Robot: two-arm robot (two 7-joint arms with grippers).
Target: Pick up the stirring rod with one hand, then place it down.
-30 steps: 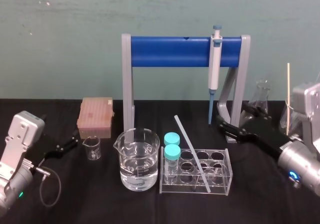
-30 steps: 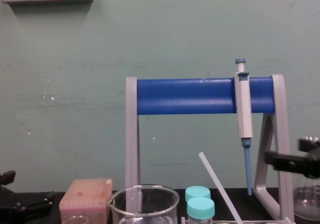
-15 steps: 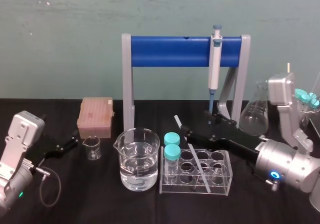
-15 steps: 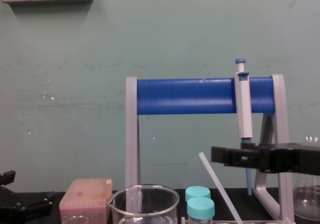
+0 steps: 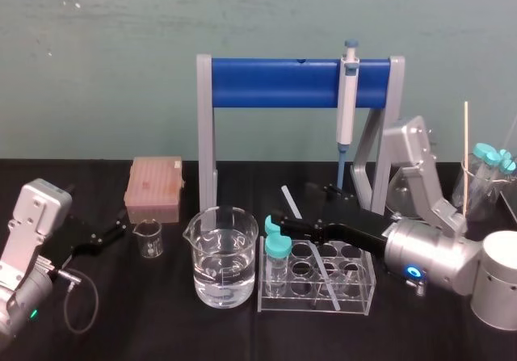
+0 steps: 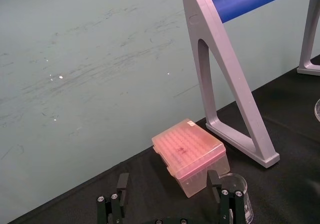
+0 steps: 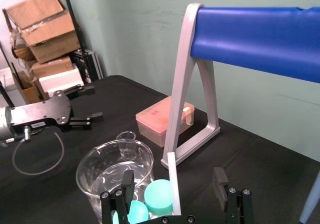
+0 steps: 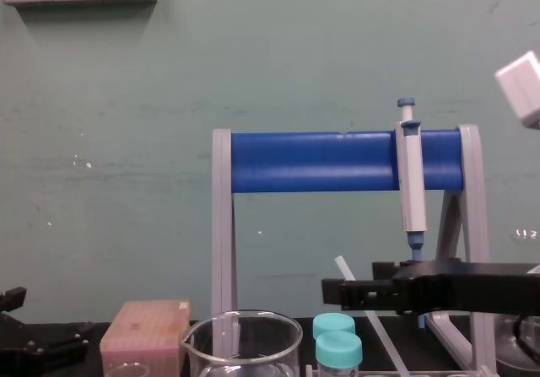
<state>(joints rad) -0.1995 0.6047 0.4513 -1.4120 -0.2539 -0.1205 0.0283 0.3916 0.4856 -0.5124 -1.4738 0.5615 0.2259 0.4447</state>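
The stirring rod [image 5: 289,200] is a thin, straight, milky-white stick. It leans tilted with its lower end in the clear rack [image 5: 365,284]. The right gripper [image 7: 173,180] sits with its jaws wide apart on either side of the rod. The rack also holds two teal-capped tubes [image 5: 277,249]. Just beside it, a big beaker [image 5: 222,256] holds clear liquid, and a small beaker [image 5: 149,238] further left looks empty. The left gripper [image 6: 168,184] rests at the table's [image 5: 161,329] left, its jaws spread.

right gripper [image 5: 294,208] at leaning stirring rod [image 5: 288,198]
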